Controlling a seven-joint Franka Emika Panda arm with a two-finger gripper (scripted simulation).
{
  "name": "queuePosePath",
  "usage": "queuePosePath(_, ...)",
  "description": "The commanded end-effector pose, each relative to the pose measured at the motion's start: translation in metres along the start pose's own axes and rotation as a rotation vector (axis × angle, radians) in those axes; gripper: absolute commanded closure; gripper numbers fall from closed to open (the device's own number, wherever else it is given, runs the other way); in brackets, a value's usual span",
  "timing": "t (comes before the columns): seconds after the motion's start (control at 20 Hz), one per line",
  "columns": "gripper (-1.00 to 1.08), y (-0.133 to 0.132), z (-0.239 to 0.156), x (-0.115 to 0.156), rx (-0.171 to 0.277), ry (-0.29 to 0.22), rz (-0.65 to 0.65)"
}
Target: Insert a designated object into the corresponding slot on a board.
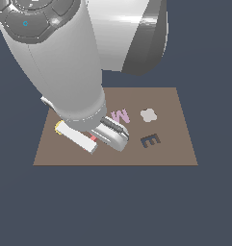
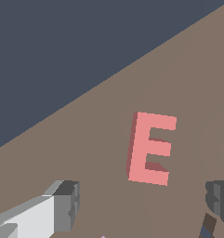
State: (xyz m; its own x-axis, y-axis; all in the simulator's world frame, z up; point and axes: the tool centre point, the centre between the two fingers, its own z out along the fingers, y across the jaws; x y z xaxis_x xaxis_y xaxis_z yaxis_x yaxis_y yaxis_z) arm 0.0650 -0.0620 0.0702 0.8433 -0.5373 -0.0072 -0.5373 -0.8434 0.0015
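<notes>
My gripper (image 2: 141, 204) hangs with jaws spread wide and empty over the red E (image 2: 150, 148), which lies flat on the board (image 1: 170, 103), mid-frame in the wrist view. Its dark E slot (image 1: 150, 141), right of centre in the exterior view, sits unfilled; grasp, carry and insertion all remain.

Salmon-red E block (image 2: 149, 148), small and flat, lying face-up on the brown rectangular board (image 1: 175, 149) toward the exterior view's left, well apart from the dark recessed E-shaped slot (image 1: 150, 141), unfilled, toward its right.
</notes>
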Motion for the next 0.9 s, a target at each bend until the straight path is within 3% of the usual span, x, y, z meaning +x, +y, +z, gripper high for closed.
queuePosePath(0.0, -0.92, 0.005, 0.008, 0.009, 0.001, 0.004, 0.056)
queuePosePath(0.35, -0.92, 0.013, 0.020, 0.022, 0.002, 0.007, 0.136)
queuePosePath(0.85, -0.92, 0.014, 0.030, 0.022, 0.002, 0.007, 0.139)
